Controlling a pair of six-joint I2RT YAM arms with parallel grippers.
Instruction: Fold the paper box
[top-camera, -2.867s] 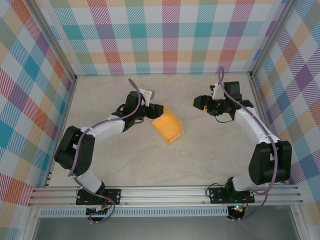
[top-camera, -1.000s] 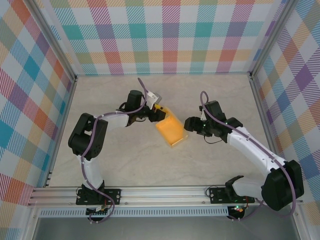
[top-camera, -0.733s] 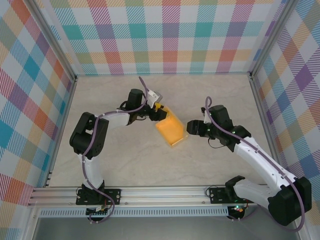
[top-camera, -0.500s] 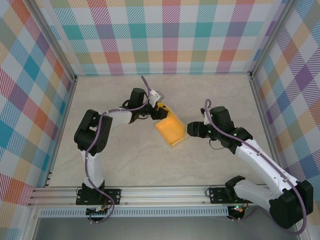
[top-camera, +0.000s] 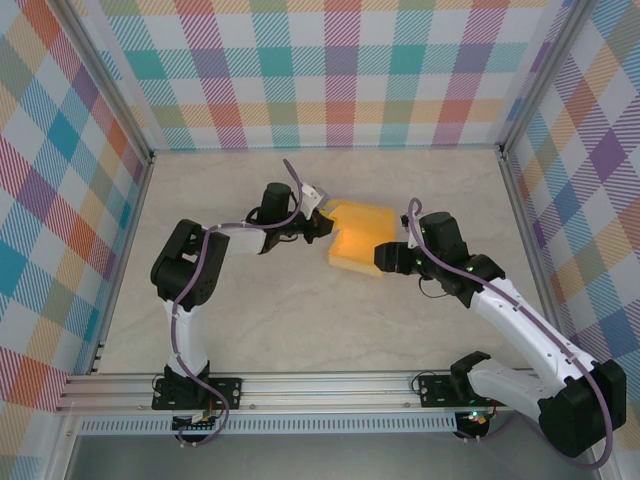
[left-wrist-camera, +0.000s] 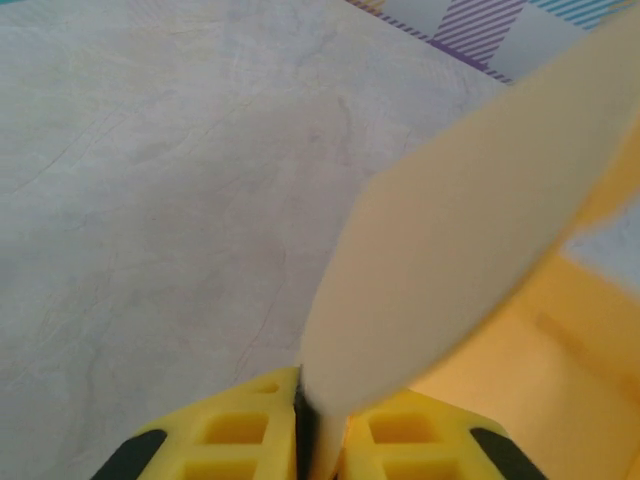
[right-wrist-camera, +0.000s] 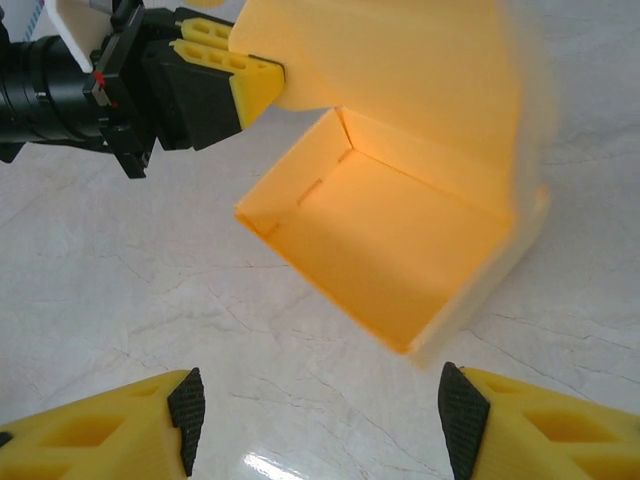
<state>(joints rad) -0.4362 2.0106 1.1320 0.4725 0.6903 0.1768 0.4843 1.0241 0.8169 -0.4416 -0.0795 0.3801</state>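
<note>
Right pincer (right-wrist-camera: 322, 410) sits nearest your side, its yellow fingers (right-wrist-camera: 110, 430) apart and holding nothing; the open mouth of the paper box (right-wrist-camera: 400, 250) faces it, just beyond the tips and not touching. You'll find the box near the middle of the counter (top-camera: 250, 320), a little toward the far edge, tipped so its hollow looks at the right arm, with the lid flap (right-wrist-camera: 400, 60) standing up over it. Its lower corner seems to rest on the counter, though that is hard to tell. Beyond it, the left pincer (left-wrist-camera: 318, 415) is clamped on the free edge of that lid flap, jaws together on the card.

Treat the box as thin, light card: it will bend and crease wherever you press, and it will likely skate on the smooth top if you push without a hold. A squeeze across the standing walls could crush the shape. Take hold on flap edges, close to a fold line, as the left side does; use the right one to steady a side wall or nudge the flap, not to pinch the hollow body.

Room is generous. The near half of the counter is bare down to the metal rail (top-camera: 330, 385), both side edges are well apart from the box, and the checked walls (top-camera: 330, 80) past the far edge leave open counter behind the left arm.
</note>
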